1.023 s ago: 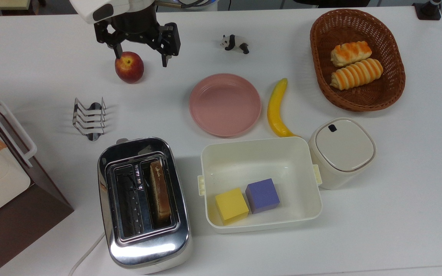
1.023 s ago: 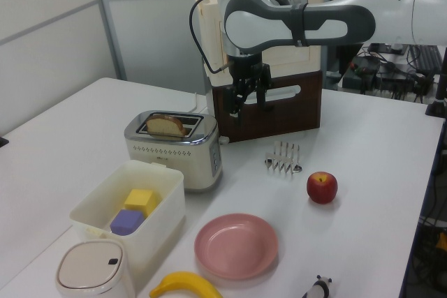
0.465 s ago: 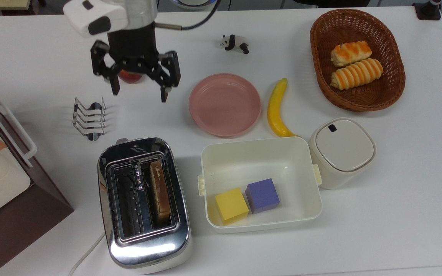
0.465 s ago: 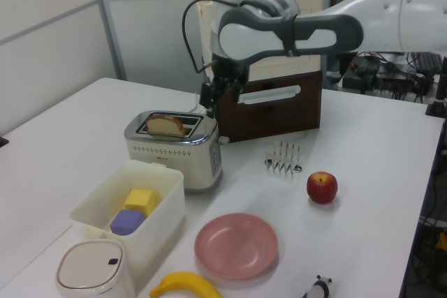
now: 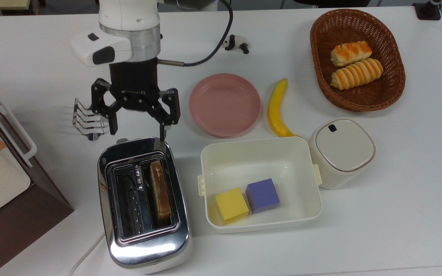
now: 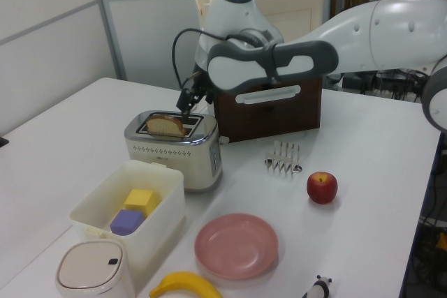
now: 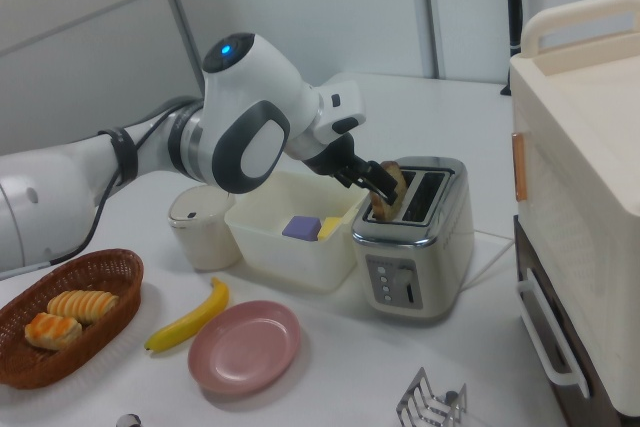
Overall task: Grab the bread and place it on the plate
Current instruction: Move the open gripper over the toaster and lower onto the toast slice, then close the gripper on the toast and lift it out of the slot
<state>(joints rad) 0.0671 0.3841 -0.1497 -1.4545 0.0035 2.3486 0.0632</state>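
Observation:
The bread (image 5: 159,191) is a brown slice standing upright in the right slot of the chrome toaster (image 5: 144,253) at the top view's lower left. In the left view its rounded top (image 6: 165,125) sticks out of the toaster (image 6: 174,155). The pink plate (image 5: 225,104) lies bare in the middle of the table, to the top view's upper right of the toaster. My gripper (image 5: 137,132) is open and hangs over the toaster's far end, just short of the bread. In the right view its fingers (image 7: 372,177) overlap the slice (image 7: 392,197).
A wire toast rack (image 5: 88,120) stands beside the gripper. An apple (image 6: 322,187), a banana (image 5: 276,109), a white tub (image 5: 267,165) with two blocks, a lidded jar (image 5: 342,151), a basket (image 5: 320,30) of rolls and a panda toy (image 5: 240,44) surround the plate. A brown cabinet (image 5: 6,214) flanks the toaster.
The gripper has travelled from above the apple to the toaster's far end, staying open. The bread and plate have not moved.

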